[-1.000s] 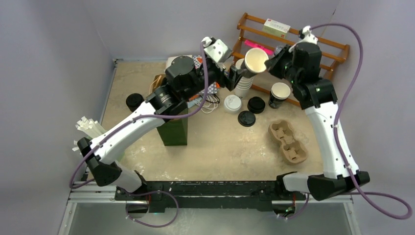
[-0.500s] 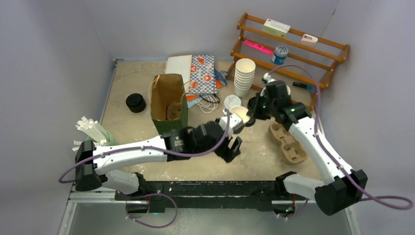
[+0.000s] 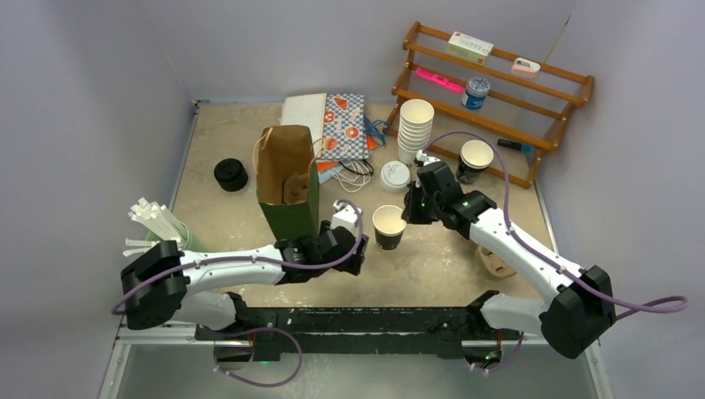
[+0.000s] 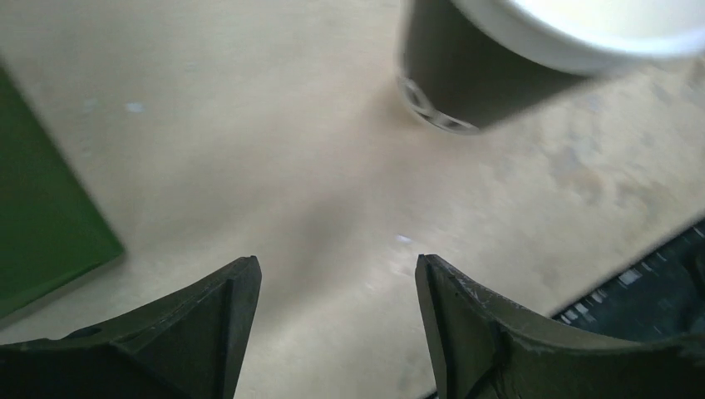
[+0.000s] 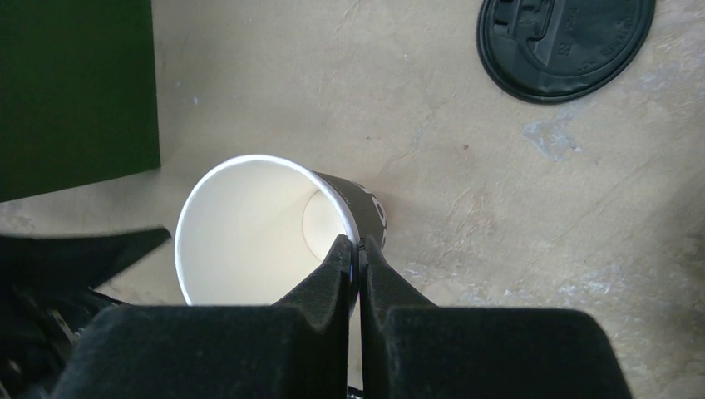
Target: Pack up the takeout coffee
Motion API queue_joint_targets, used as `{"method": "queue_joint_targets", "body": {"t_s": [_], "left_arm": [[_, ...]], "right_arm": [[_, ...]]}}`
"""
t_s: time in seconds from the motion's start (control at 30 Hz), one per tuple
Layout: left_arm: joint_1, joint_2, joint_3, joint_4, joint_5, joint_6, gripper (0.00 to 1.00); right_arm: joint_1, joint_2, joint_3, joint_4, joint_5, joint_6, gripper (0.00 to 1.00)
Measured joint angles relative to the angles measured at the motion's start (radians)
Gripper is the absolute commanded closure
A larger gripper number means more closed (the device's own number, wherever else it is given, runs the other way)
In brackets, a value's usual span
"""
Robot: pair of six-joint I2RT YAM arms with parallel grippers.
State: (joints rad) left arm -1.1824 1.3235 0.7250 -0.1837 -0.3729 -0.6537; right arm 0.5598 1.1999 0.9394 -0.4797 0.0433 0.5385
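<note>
While the takeout coffee cup (image 3: 389, 226) is held upright and unlidded just above the counter (image 3: 432, 258) near the paper bag (image 3: 287, 179), its rim wall is pinched between the closed fingers of the right pincer (image 5: 357, 246). The left pincer (image 4: 335, 264) is spread wide and empty beside it. Lidding and bagging are judged not yet done, and a white lid (image 3: 395, 175) lies apart.

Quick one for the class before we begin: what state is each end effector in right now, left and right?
Left end effector: open and empty, with the dark paper cup just ahead of it.
Right end effector: closed on the dark paper cup, pinching its wall at the rim.
</note>
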Motion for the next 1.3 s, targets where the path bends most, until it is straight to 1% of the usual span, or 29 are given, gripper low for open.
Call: {"method": "queue_joint_targets", "body": {"t_s": [0.1,0.23,0.37,0.5,0.53,0.63,0.7,0.8,0.97,1.07,1.13,1.23,1.27,1.3], "left_arm": [[0.064,-0.019,-0.06,0.021,-0.027,-0.023,0.28],[0.096,-0.039,-0.087,0.028,-0.057,-0.042,0.28],[0.154,-0.051,-0.124,0.065,-0.075,-0.045,0.28],[0.198,-0.051,-0.15,0.066,-0.1,-0.046,0.28],[0.203,-0.051,-0.151,0.063,-0.109,-0.046,0.28],[0.209,-0.049,-0.152,0.058,-0.148,-0.047,0.28],[0.212,-0.047,-0.152,0.037,-0.18,-0.051,0.28],[0.214,-0.048,-0.152,-0.006,-0.224,-0.053,0.28],[0.214,-0.11,-0.165,-0.021,-0.211,-0.007,0.27],[0.214,-0.166,-0.167,-0.019,-0.167,0.035,0.25],[0.213,-0.206,-0.167,-0.017,-0.126,0.066,0.24],[0.212,-0.265,-0.167,-0.008,-0.059,0.099,0.21],[0.211,-0.281,-0.17,0.0,-0.038,0.11,0.21],[0.209,-0.298,-0.176,0.013,-0.016,0.122,0.2]], "right_arm": [[0.024,0.0,-0.037,0.044,-0.002,0.002,1.0],[0.041,0.003,-0.075,0.09,-0.009,0.004,1.0],[0.063,0.007,-0.101,0.142,-0.006,0.004,1.0],[0.104,0.007,-0.131,0.212,-0.003,0.005,1.0],[0.114,0.007,-0.135,0.225,-0.003,0.006,0.98],[0.14,0.008,-0.138,0.264,0.0,0.008,0.9],[0.156,0.017,-0.137,0.288,0.001,0.008,0.83],[0.175,0.049,-0.132,0.304,0.011,0.008,0.76],[0.187,0.087,-0.125,0.305,0.028,0.01,0.64],[0.187,0.084,-0.119,0.293,0.053,0.014,0.47],[0.187,0.071,-0.106,0.269,0.078,0.018,0.33],[0.187,0.033,-0.076,0.221,0.13,0.02,0.21],[0.187,0.014,-0.065,0.206,0.149,0.018,0.17],[0.187,-0.007,-0.053,0.188,0.172,0.016,0.1]]}}
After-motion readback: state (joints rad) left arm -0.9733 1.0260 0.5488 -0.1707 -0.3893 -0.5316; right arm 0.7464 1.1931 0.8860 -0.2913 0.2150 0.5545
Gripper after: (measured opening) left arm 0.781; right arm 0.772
